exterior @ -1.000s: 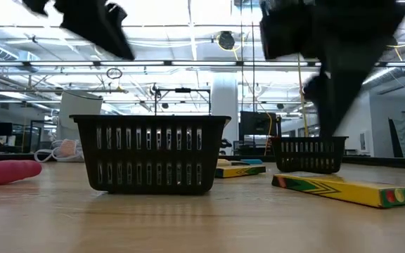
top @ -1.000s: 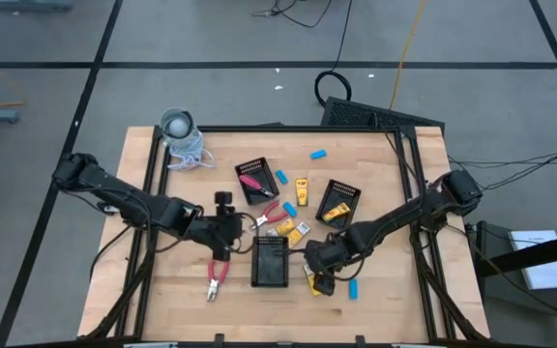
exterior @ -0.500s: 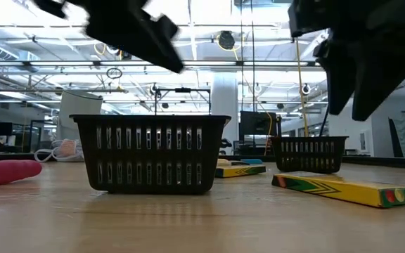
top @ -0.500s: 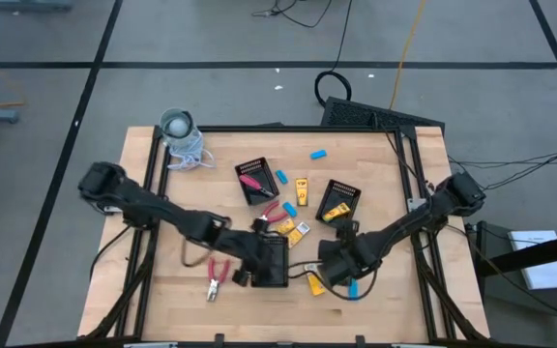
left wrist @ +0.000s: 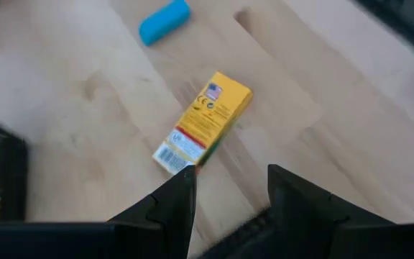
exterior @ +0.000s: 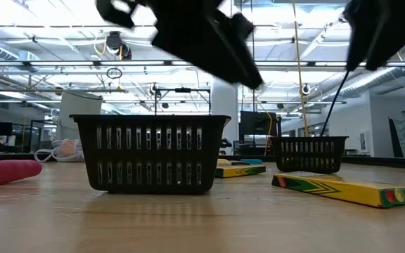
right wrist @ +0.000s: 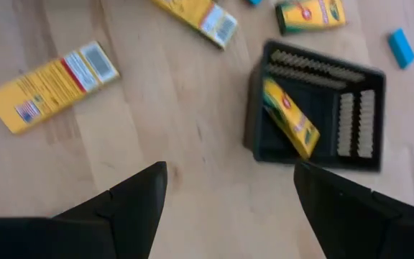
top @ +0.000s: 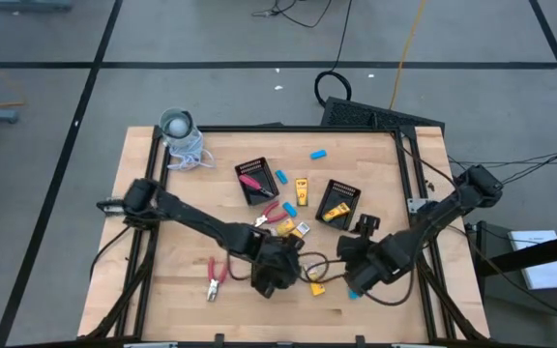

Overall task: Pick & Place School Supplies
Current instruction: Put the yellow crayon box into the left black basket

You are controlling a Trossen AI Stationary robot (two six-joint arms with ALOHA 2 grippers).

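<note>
Yellow crayon box (left wrist: 203, 121) lies flat on the bare worktop near its front edge, a light-blue piece (left wrist: 164, 21) close by. The left end effector (left wrist: 225, 188) hangs above it, fingers parted and empty. It should straddle the box's narrow width, then close. The right end effector (right wrist: 228, 194), wide open and empty, waits beside it.

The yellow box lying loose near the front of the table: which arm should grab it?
Left, probably. The left wrist view shows the yellow box just ahead of the left gripper, its fingers open. The right gripper, also open, looks toward a basket farther back.
</note>
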